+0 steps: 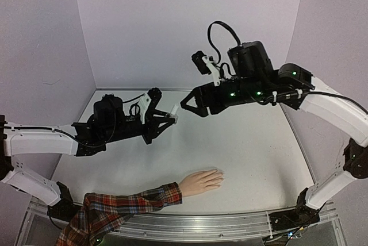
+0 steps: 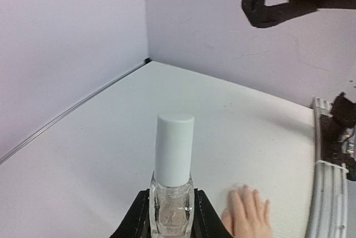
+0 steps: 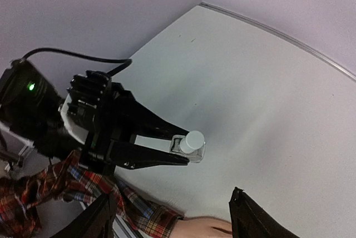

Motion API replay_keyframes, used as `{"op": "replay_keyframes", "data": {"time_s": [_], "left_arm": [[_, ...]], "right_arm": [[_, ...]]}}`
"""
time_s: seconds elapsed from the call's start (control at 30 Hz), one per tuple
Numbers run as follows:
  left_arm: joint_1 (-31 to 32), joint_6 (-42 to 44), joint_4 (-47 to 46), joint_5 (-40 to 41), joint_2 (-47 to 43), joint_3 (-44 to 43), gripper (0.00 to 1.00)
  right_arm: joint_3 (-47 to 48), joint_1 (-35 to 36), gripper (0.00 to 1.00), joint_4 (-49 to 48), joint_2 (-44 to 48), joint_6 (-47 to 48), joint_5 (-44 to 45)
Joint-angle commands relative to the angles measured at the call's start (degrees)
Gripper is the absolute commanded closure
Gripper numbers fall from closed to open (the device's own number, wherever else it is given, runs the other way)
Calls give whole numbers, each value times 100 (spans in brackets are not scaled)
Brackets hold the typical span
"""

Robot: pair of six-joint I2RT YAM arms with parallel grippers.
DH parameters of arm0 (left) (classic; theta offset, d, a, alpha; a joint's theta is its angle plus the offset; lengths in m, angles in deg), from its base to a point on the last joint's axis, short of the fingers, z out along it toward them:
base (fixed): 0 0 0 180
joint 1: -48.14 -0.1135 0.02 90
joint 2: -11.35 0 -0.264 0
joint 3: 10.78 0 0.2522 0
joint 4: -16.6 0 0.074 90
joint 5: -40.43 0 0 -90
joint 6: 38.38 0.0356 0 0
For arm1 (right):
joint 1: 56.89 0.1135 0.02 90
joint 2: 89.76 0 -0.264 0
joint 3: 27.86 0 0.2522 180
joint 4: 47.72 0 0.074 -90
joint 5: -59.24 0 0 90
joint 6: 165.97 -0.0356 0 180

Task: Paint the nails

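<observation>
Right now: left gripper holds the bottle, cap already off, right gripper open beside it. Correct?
No: the white cap is on the bottle, clear in the left wrist view. The left gripper holds it; the right gripper is open nearby.

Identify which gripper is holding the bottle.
The left gripper: its fingers are shut on the bottle's glass body, while the right gripper stands open and empty.

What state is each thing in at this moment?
bottle: white cap on, held above the table.
left gripper: shut on the bottle's glass body.
right gripper: open, empty, apart from the bottle.
mannequin hand: lying flat, palm down, on the table.
nails: too small to tell any paint.
</observation>
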Motion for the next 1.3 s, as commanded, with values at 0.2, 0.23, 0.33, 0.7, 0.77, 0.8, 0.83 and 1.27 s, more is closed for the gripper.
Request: {"op": "replay_keyframes", "data": {"time_s": [0.2,0.23,0.33,0.7,0.77,0.8,0.83,1.27], "left_arm": [[0,-475,-168,-2613,-563,-196,100],[-1,-479,-156,-2678,-533,-240,100],[9,-430,-73,-2755,-466,-319,100],[-8,-330,-91,-2771,-530,-295,100],[-8,-333,-114,-2789,-540,-286,100],[-8,-331,-126,-2789,-548,-279,100],[-8,-327,-135,-2788,-563,-273,100],[-29,-289,-103,-2781,-625,-259,100]], "right_arm": [[-22,-453,42,-266,79,2252,-3246],[80,-457,42,-269,-23,2255,-3324],[292,-455,47,-278,-210,2290,-3498],[358,-454,64,-323,-515,2314,-3624],[338,-456,68,-331,-534,2302,-3634],[318,-456,69,-333,-537,2295,-3646],[290,-457,67,-339,-532,2296,-3648],[-79,-493,47,-803,-318,1836,-3387]]}}
